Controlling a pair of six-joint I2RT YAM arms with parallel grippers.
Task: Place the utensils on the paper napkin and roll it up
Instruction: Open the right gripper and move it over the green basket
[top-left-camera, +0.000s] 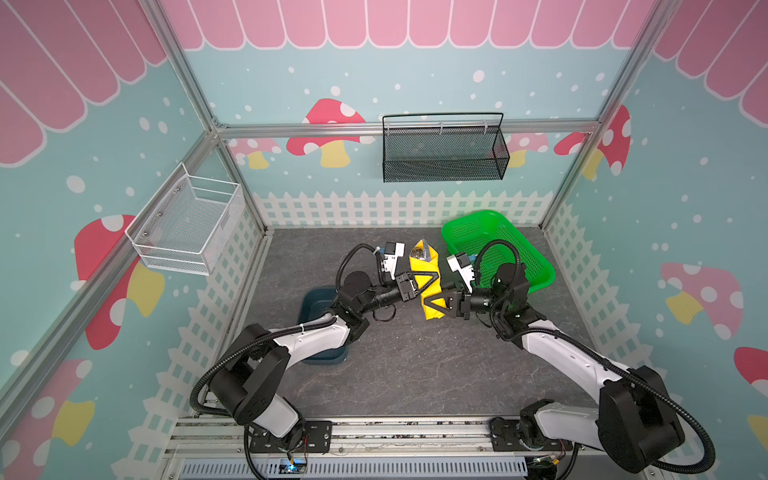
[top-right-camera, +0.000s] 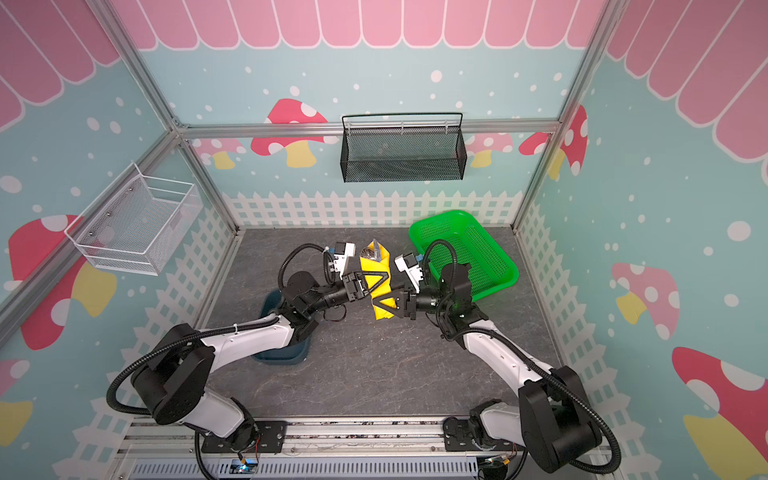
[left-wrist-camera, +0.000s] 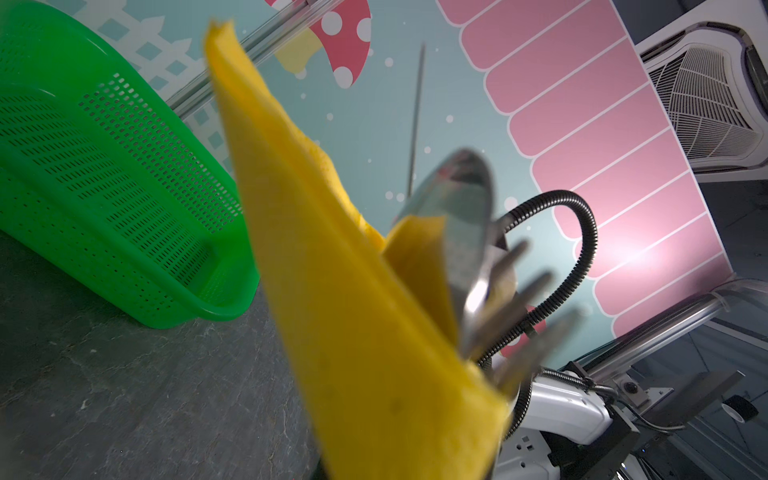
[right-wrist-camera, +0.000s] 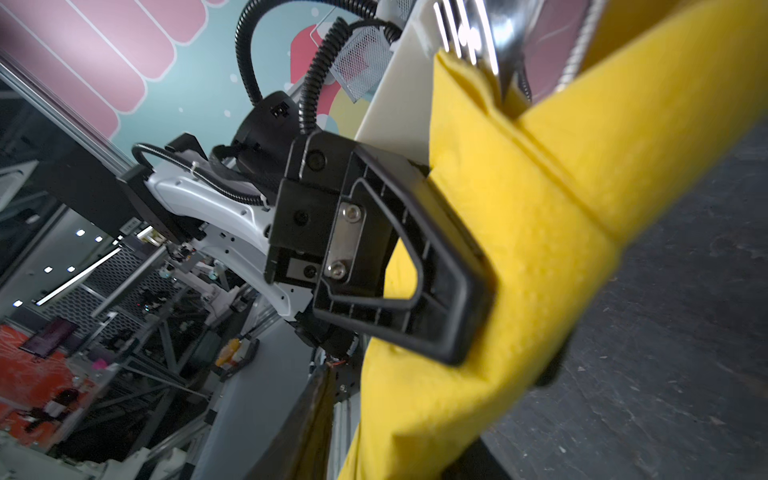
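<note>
The yellow paper napkin (top-left-camera: 422, 266) (top-right-camera: 374, 266) is rolled into a long bundle near the middle back of the table. The shiny utensils (top-left-camera: 419, 251) (top-right-camera: 370, 250) stick out of its far end. In the left wrist view a spoon bowl (left-wrist-camera: 457, 199) and fork tines (left-wrist-camera: 523, 291) poke from the napkin (left-wrist-camera: 353, 311). My left gripper (top-left-camera: 432, 279) (top-right-camera: 384, 279) is shut across the roll's middle. Its black finger (right-wrist-camera: 436, 270) presses the napkin (right-wrist-camera: 519, 249). My right gripper (top-left-camera: 432, 305) (top-right-camera: 384, 306) stands open around the roll's near end, with a gap beside one finger.
A green perforated basket (top-left-camera: 498, 249) (left-wrist-camera: 104, 187) stands at the back right, close behind my right wrist. A dark blue tray (top-left-camera: 316, 299) lies under my left forearm. A black mesh basket (top-left-camera: 442, 149) hangs on the back wall and a white wire basket (top-left-camera: 187, 224) on the left wall.
</note>
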